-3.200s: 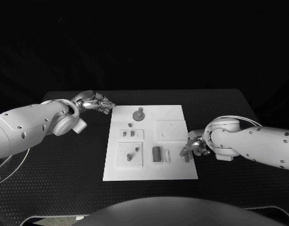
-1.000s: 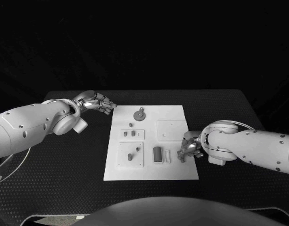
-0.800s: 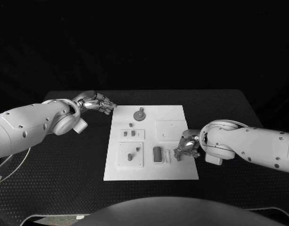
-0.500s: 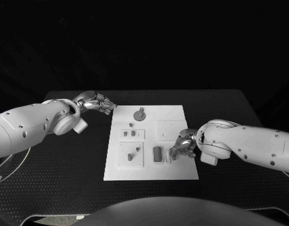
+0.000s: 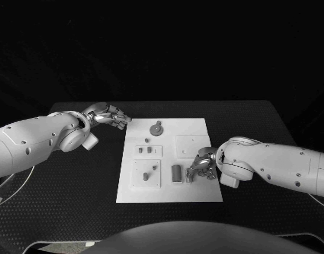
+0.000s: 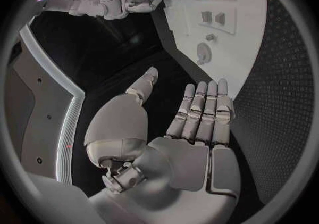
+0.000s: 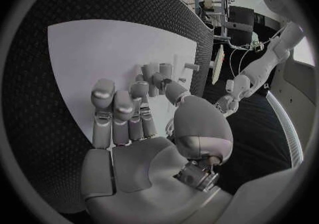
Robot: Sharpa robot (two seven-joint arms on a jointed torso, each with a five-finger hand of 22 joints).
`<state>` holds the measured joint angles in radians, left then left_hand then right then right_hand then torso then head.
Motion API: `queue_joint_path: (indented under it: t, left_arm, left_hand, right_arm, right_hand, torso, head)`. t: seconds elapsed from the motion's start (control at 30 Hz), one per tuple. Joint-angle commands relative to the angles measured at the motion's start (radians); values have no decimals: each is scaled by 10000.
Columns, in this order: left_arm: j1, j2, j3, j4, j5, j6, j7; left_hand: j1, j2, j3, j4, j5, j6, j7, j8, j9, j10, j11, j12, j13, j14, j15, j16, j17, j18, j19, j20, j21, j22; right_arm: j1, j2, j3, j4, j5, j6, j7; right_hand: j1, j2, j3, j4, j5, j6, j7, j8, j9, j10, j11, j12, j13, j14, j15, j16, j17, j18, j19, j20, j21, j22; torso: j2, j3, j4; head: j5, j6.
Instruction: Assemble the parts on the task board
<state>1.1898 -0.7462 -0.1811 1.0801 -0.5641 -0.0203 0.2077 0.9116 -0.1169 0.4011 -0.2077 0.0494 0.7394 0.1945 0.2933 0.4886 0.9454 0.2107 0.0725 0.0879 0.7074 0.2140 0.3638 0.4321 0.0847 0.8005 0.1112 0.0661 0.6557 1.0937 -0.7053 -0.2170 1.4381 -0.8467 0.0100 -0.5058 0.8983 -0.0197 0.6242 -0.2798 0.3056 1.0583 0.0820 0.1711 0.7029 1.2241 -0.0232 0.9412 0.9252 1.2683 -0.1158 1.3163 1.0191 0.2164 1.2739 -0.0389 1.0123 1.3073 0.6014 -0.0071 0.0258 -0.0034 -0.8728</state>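
A white board (image 5: 169, 190) lies lengthwise on the black table (image 5: 70, 180), its long axis running away from the robot. The right hand (image 5: 203, 165) is over the board's right side, fingers curled above the plate; whether they hold a part cannot be told. Just to this hand's left stands a dark upright block (image 5: 176, 172), its long side running the same way as the board, with a pale strip (image 5: 187, 176) between block and fingers. In the right wrist view the fingers (image 7: 123, 107) reach toward a cluster of small pegs (image 7: 154, 73) on the board (image 7: 86, 54).

Farther left of that hand, a small peg (image 5: 146, 177) sits in a raised square. Beyond it, a rounded piece (image 5: 156, 129) lies near the board's far end, closest to the left hand.

The left hand (image 5: 108, 115) hovers off the board's far left corner, holding nothing. In the left wrist view its fingers (image 6: 202, 112) lie straight and side by side, thumb apart, pointing toward the board (image 6: 252, 27).
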Motion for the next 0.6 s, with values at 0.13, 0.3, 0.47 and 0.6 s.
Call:
queue_joint_path:
  t: [0.13,0.3,0.47,0.6]
  left_arm:
    - [11,4,10,61,-41,112,76]
    - [11,2,10,59,-48,106,78]
    - [11,-2,10,60,-49,109,76]
    - [11,-6,10,52,-49,106,74]
  left_hand:
    - [-57,21,21,5,5,-21,224,31,-3,-6,-15,-32,-11,-75,1,-62,16,65,-34,32,49,-18]
    - [-56,20,20,2,5,-22,224,32,-4,-6,-14,-32,-12,-76,1,-62,17,65,-34,33,49,-19]
    - [-55,20,19,-1,5,-22,224,32,-4,-7,-14,-32,-13,-76,2,-63,18,65,-35,33,50,-19]
    - [-56,20,17,-2,5,-22,224,32,-4,-7,-14,-31,-14,-77,2,-63,19,65,-35,33,50,-20]
  right_arm:
    - [-80,36,-7,-83,-286,41,129]
    - [-95,70,-7,-150,-353,-5,140]
    - [-109,112,-10,-171,-371,-30,188]
    - [-115,131,-11,-165,-371,-214,269]
  right_hand:
    - [-104,-38,42,30,-19,-29,66,32,-81,15,-4,41,-15,102,-96,8,-15,454,21,-34,2,66]
    - [-132,-72,41,50,-20,-33,69,33,-90,7,-2,41,-16,100,-95,3,-16,454,23,-40,-3,62]
    - [-192,-131,39,108,-21,-49,74,31,-108,-3,2,44,-16,99,-93,-3,-17,454,29,-50,-14,53]
    - [-266,-202,39,200,-22,-75,80,24,-133,-14,8,49,-15,100,-90,-8,-16,454,38,-61,-25,43]
  torso:
    - [-2,-1,-2]
    - [-3,-4,-5]
    - [1,-1,1]
    - [0,-2,0]
  head:
    - [8,2]
    - [15,2]
    - [10,2]
    - [24,2]
